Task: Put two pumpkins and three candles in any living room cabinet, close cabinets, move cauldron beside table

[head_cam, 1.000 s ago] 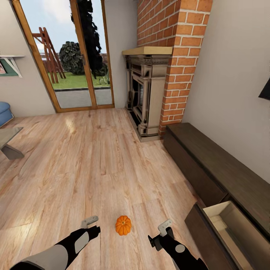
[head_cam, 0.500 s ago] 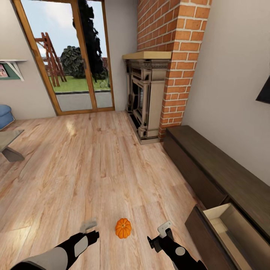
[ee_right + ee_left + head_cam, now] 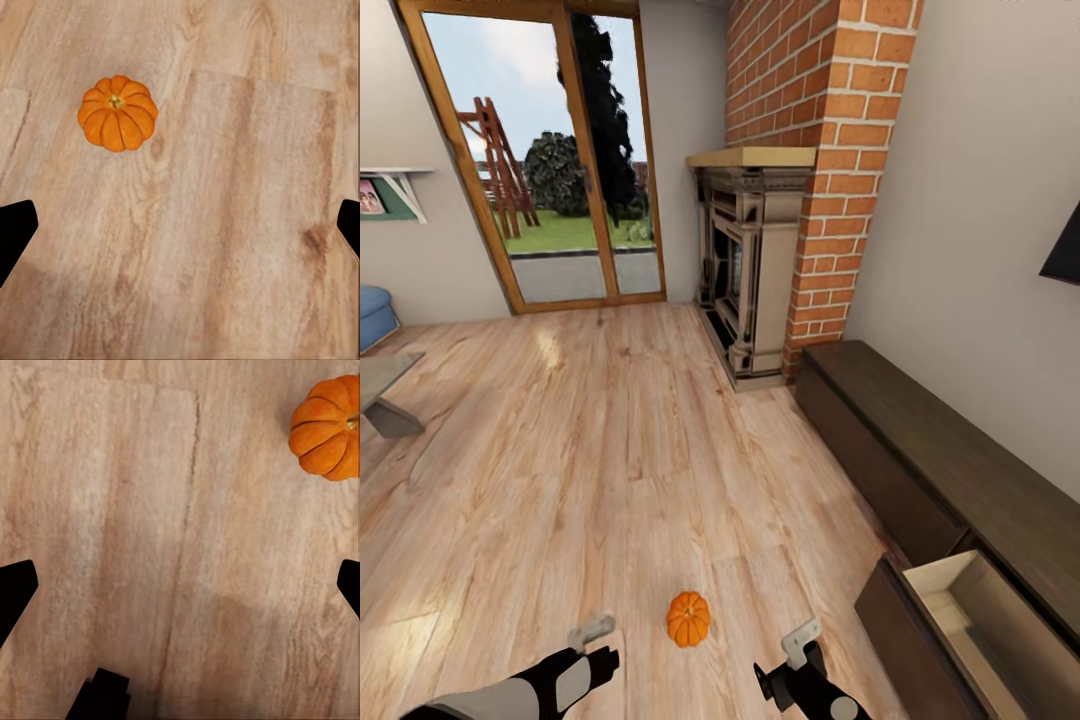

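No writing shows — the pumpkin (image 3: 688,618) sits on the floor (image 3: 610,450) between my left gripper (image 3: 591,634) and right gripper (image 3: 801,636), both spread wide.

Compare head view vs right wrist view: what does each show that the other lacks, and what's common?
Head view alone: the fireplace, the glass door, the long dark cabinet with one open drawer, and the left gripper.

Right wrist view alone: a top-down close-up of the pumpkin's stem, with the jaws spread wide.

Both: the pumpkin resting on the wood floor, untouched.
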{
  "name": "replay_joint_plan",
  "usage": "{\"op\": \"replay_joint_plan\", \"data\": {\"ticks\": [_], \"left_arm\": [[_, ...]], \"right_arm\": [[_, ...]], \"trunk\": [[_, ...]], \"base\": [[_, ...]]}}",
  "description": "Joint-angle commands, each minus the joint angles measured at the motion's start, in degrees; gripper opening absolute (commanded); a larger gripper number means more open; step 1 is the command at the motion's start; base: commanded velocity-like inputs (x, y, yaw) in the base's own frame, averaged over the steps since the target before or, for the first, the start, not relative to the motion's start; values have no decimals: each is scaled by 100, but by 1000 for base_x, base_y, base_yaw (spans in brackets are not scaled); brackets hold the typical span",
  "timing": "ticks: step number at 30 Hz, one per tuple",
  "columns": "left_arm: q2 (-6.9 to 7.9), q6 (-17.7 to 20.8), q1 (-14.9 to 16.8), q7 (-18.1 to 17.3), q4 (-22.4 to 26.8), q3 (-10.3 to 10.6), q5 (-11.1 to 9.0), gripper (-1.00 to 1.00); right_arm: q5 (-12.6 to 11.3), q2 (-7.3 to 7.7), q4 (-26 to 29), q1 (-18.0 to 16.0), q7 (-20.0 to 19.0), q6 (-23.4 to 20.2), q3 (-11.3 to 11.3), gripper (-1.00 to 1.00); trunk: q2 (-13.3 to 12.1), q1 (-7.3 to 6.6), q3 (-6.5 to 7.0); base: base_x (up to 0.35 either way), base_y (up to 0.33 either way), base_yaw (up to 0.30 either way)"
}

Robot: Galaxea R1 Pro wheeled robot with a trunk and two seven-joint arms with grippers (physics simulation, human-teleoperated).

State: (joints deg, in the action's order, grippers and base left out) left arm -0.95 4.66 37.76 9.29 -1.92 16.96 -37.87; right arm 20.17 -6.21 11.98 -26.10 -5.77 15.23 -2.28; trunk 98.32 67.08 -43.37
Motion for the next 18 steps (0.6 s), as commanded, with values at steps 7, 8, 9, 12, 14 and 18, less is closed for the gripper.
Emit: {"op": "replay_joint_plan", "data": {"ticks": [7, 8, 9, 12, 14, 18], "left_arm": [[-1, -1, -13, -6, -1, 0, -1, 100], [-1, -1, -14, -6, -1, 0, -1, 100], [-1, -1, -14, -6, -1, 0, -1, 100], [-1, -1, -14, -4, -1, 0, -1, 100], [-1, -1, -15, -3, -1, 0, -6, 100], [-1, -1, -15, 1, -1, 0, -9, 100]], "right_arm": [[4, -2, -8, 0, 8, 15, -2, 100], [4, -2, -9, 0, 10, 15, -4, 100], [7, -3, -7, 0, 12, 15, -7, 100], [10, -6, -10, 0, 18, 20, -8, 100], [6, -4, -11, 0, 21, 22, -9, 100], [4, -11, -11, 0, 37, 23, -9, 100]], "trunk": [[0, 0, 2], [0, 0, 2], [0, 0, 3], [0, 0, 4], [0, 0, 8], [0, 0, 20]], "base": [[295, 0, 0], [326, 0, 0], [327, 0, 0], [265, 0, 49], [82, 0, 208], [24, 0, 257]]}}
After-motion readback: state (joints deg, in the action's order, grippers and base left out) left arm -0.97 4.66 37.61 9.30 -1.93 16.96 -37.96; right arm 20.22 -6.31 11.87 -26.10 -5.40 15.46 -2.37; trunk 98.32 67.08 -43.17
